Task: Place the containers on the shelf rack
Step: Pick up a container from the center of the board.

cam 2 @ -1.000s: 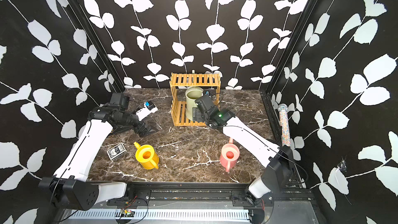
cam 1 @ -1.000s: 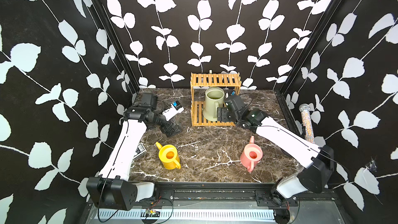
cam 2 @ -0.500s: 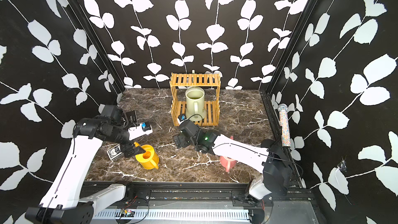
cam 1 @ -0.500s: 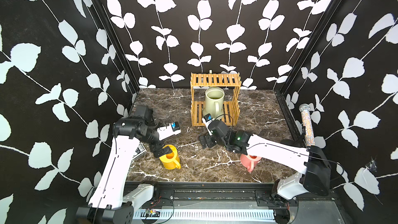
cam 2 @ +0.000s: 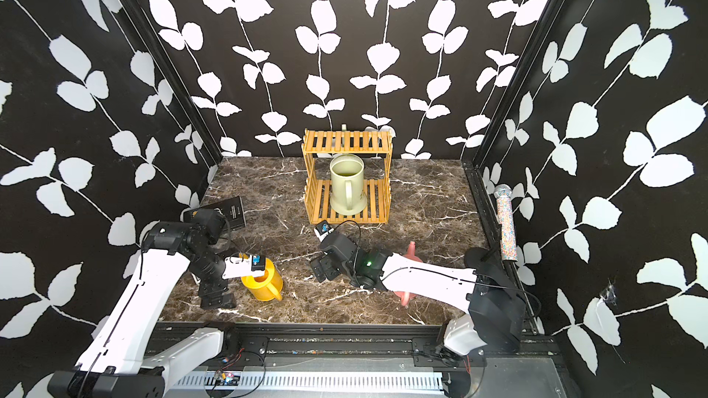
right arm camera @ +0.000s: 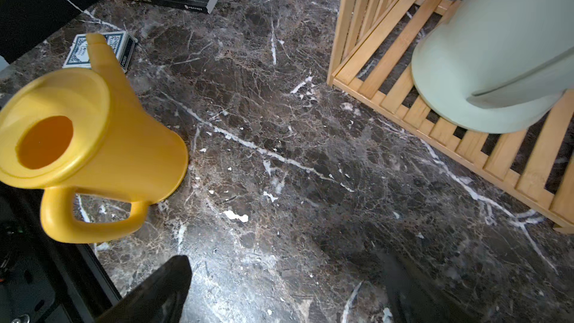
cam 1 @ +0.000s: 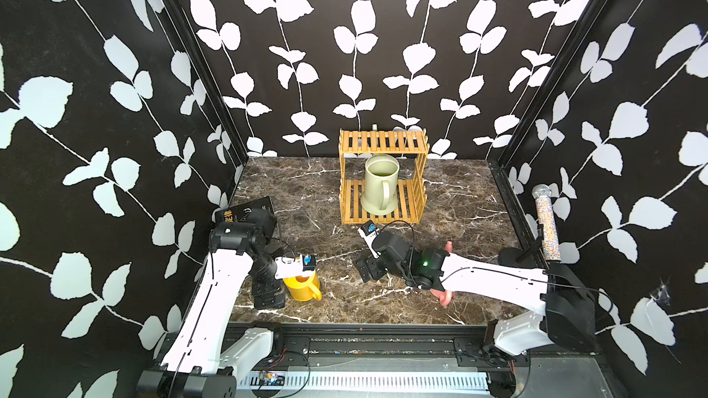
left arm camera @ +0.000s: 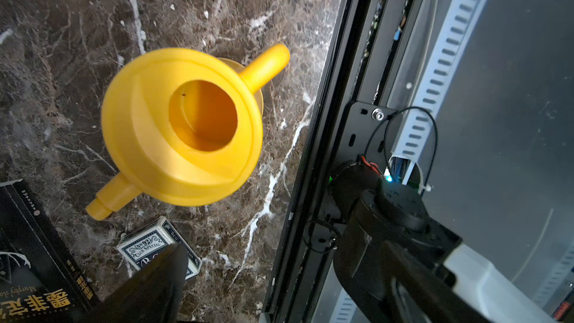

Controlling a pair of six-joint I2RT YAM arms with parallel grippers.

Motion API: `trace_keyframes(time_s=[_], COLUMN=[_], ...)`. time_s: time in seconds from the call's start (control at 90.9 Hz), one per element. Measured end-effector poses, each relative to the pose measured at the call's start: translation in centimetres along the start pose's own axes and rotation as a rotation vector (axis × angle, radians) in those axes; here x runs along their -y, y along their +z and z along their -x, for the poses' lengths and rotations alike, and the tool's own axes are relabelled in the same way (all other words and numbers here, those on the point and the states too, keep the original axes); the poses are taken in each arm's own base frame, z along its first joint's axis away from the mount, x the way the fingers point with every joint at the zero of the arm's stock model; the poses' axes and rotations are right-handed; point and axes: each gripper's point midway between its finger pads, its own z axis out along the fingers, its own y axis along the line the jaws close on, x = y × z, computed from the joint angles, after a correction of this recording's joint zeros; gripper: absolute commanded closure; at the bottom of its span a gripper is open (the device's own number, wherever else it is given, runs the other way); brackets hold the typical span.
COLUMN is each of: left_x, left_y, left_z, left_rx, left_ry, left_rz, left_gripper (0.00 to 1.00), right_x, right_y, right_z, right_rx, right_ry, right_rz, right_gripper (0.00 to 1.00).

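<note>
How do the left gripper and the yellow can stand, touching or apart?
Apart. Left wrist view: marble and a card box separate the yellow can from a finger of the left gripper.

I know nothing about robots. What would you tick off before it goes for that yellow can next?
1. Green can stands on the lower tier of the shelf rack: ok.
2. Yellow can upright on the table: ok.
3. Left claw open, beside the yellow can: ok.
4. Right claw open, holding nothing: ok.
5. Pink can upright and reachable: cannot tell, the right arm covers most of it.
</note>
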Motion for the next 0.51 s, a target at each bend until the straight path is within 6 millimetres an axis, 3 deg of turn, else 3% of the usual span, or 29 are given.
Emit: trace_keyframes(time_s=[0.264,0.506], left_x=[-1.4,-4.8], left_y=[2.2,4.3], left_z=[-1.2,-0.5], left_rx=[-0.063,-0.039], left_ry=[0.038,0.048], left_rz=[0.038,0.110], left_gripper=[0.02,0.02], right_x=[0.7,1.0], right_y=[-0.8,-1.0], right_z=[0.4,0.7], right_rx=[0.035,0.055], right_ry=[0.005,0.009], right_rz=[-0.028,-0.039], right_gripper=[0.01,0.01])
